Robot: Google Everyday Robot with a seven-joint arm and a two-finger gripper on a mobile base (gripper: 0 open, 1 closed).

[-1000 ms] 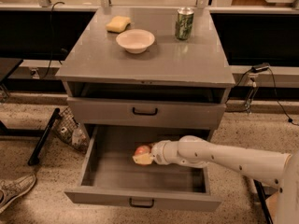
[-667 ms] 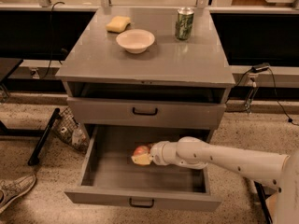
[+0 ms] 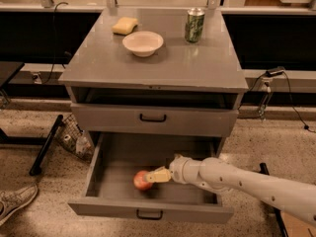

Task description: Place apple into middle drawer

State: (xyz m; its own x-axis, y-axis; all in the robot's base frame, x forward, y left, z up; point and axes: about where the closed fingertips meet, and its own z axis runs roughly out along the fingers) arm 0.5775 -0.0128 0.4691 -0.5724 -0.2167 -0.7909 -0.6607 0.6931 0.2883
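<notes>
Speckled flooring surrounds a grey cabinet (image 3: 153, 68) whose middle drawer (image 3: 148, 209) is pulled fully open. Inside it lies the apple (image 3: 141, 181), round and reddish-orange with a paler pink sheen, on the drawer floor near the front wall. The gripper (image 3: 155, 176) touches its right side, though whether it clamps the apple I cannot tell. Compared with a second ago, both apple and gripper are now closer to the drawer front.
</notes>
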